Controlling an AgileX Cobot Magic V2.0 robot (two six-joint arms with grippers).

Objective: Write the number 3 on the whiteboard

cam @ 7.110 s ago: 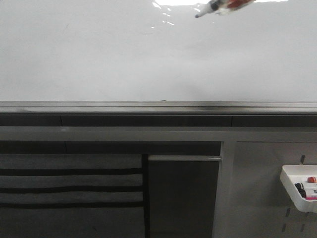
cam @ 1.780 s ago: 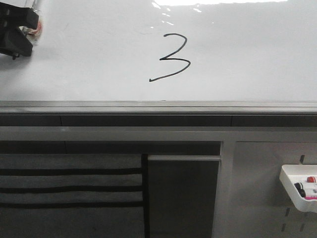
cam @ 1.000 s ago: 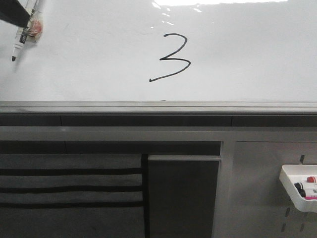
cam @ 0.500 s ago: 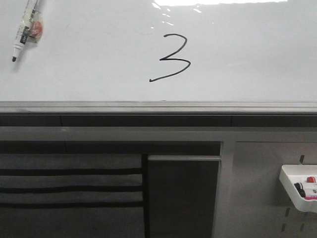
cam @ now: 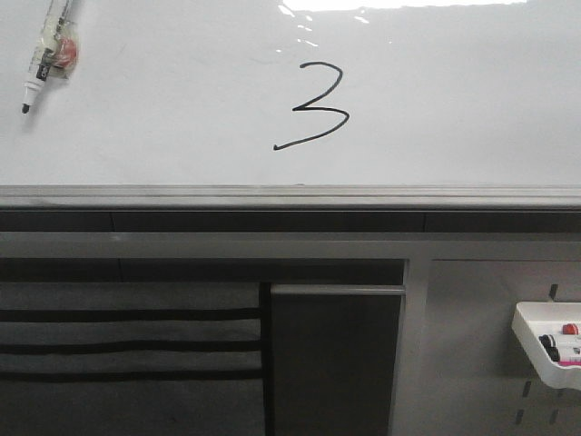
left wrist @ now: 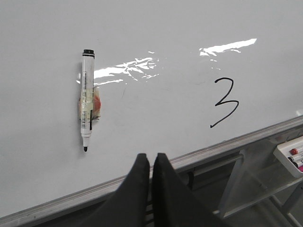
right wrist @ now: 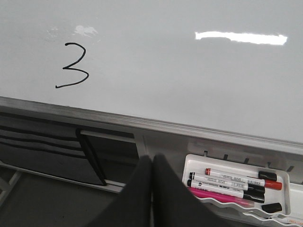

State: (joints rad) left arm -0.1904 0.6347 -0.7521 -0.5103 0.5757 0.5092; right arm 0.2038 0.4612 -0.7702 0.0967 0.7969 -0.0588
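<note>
A black number 3 with a long lower tail sweeping left is drawn on the whiteboard. It also shows in the left wrist view and the right wrist view. A white marker with tape round it sticks to the board at the upper left, tip down; it also shows in the left wrist view. My left gripper is shut and empty, back from the board below the marker. My right gripper is shut and empty, low near the marker tray. Neither gripper shows in the front view.
A grey metal frame runs under the board. A white tray with several markers hangs on the grey pegboard panel at the lower right, also in the front view. Dark slatted panels lie below the frame.
The 3 was drawn since the earliest frame. The dark left gripper at the upper left drew away from the marker and left the front view; the marker stays stuck to the board.
</note>
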